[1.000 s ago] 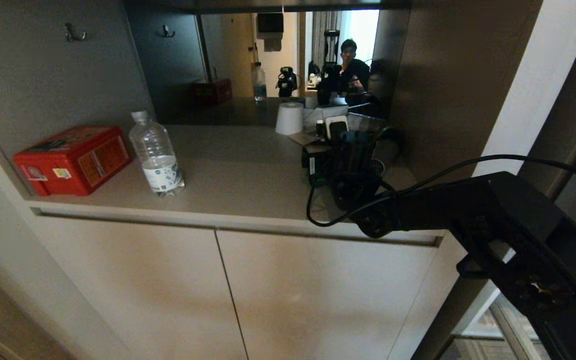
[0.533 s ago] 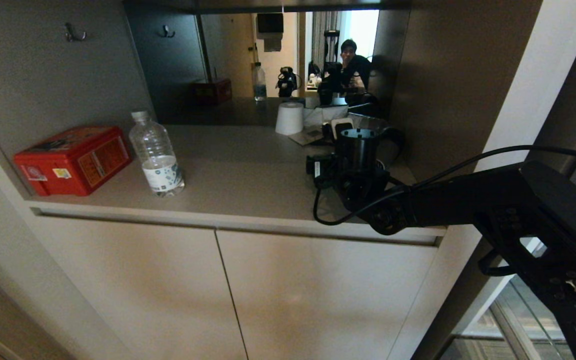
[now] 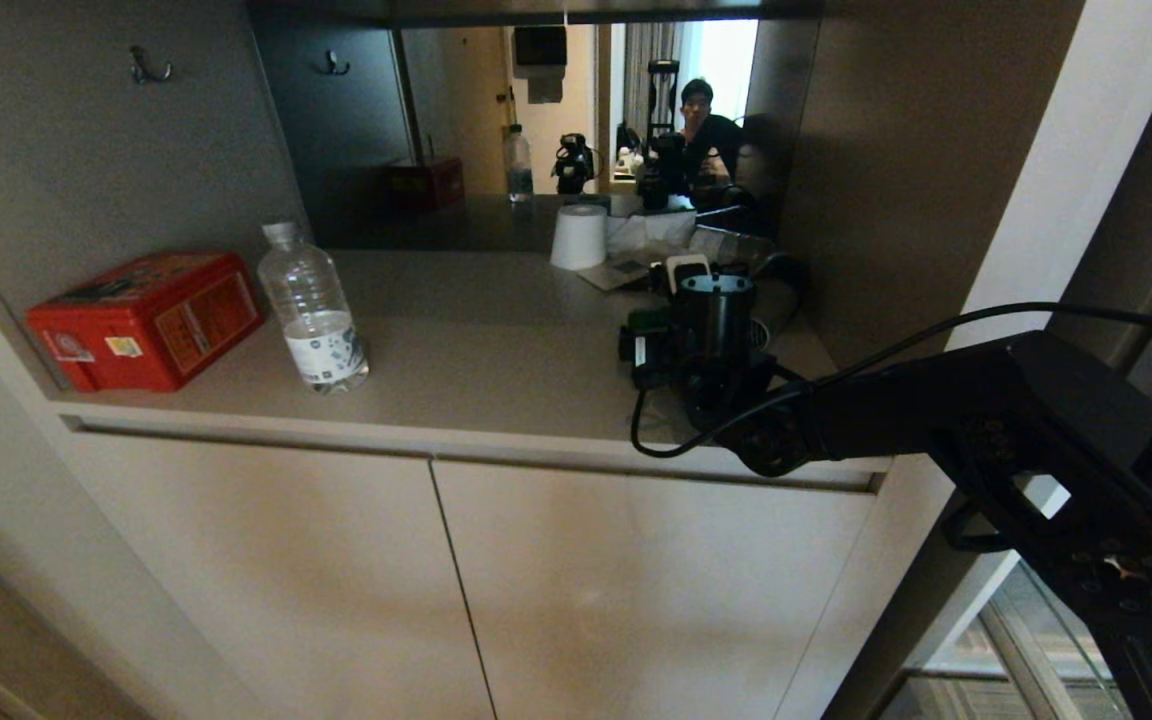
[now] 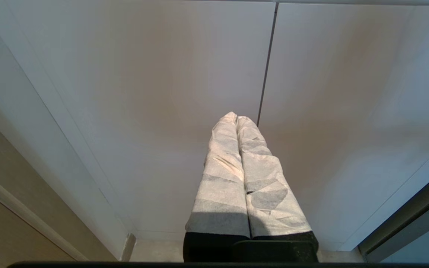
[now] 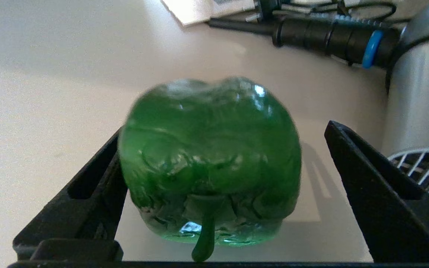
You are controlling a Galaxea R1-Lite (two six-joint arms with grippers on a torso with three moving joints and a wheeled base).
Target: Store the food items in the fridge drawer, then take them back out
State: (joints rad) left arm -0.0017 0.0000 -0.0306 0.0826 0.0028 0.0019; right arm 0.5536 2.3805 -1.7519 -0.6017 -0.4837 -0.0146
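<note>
My right gripper point(image 5: 218, 193) sits over the right end of the counter point(image 3: 476, 360), fingers spread wide. The green bell pepper point(image 5: 209, 160) lies between them on the countertop, stem toward my wrist. One finger point(image 5: 88, 201) looks to be touching its side; can't confirm contact. The other finger point(image 5: 378, 193) stands clear, with a gap showing. Pepper is blurred at the edges. In the head view my own wrist blocks it, so only a sliver of green shows there point(image 3: 648, 320).

Just beside the open finger: the grey hair dryer point(image 5: 419, 96), cut off by the frame edge, grille partly visible. Past it a black cable plug with a blue ring point(image 5: 333, 35) and a corner of white paper point(image 5: 203, 9), both cropped.

Left gripper point(image 4: 250, 175) hangs low in front of the pale cabinet doors point(image 4: 162, 93), cloth-wrapped fingers pressed together, nothing in them.

Further along the counter: a clear water bottle point(image 3: 313, 310) and a red box point(image 3: 146, 318), near each other, well apart from my right gripper. A white paper roll point(image 3: 578, 236) stands at the back, by the mirror point(image 3: 536, 110). A person point(image 3: 701, 125) shows in the reflection, small and dim.

Potato and fridge drawer: not in any view.
</note>
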